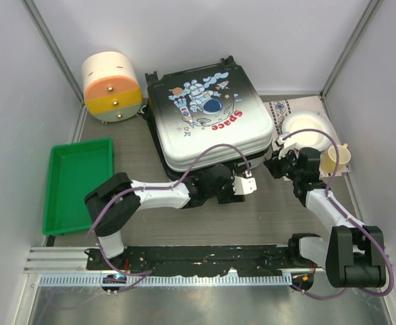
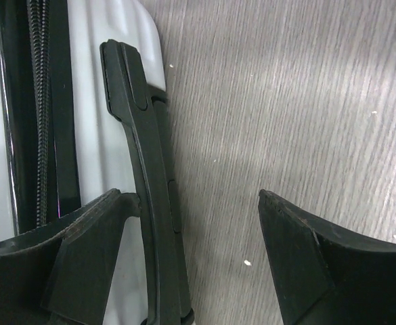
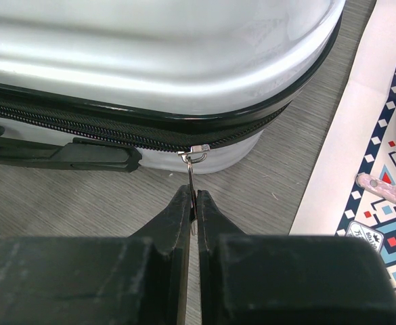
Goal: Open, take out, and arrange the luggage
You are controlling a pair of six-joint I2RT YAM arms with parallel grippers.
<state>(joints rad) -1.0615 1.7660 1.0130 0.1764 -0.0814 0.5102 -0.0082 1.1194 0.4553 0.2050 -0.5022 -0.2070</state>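
The luggage (image 1: 211, 118) lies flat and closed at the back middle of the table, astronaut "Space" print facing up. My left gripper (image 1: 244, 184) is at its near edge. In the left wrist view it (image 2: 189, 196) is open, with one finger (image 2: 93, 230) against the suitcase's black side handle (image 2: 143, 169) and the other over bare table. My right gripper (image 1: 279, 162) is at the suitcase's near right corner. In the right wrist view it (image 3: 194, 193) is shut on the metal zipper pull (image 3: 193, 172) that hangs from the slider on the black zipper (image 3: 82, 118).
A green tray (image 1: 76, 183) lies at the left. A cream-and-orange cylinder (image 1: 113, 88) stands at the back left. A white bowl (image 1: 306, 128) and a cream cup (image 1: 334, 160) sit on a patterned mat (image 3: 387, 169) to the right of the suitcase. Walls enclose three sides.
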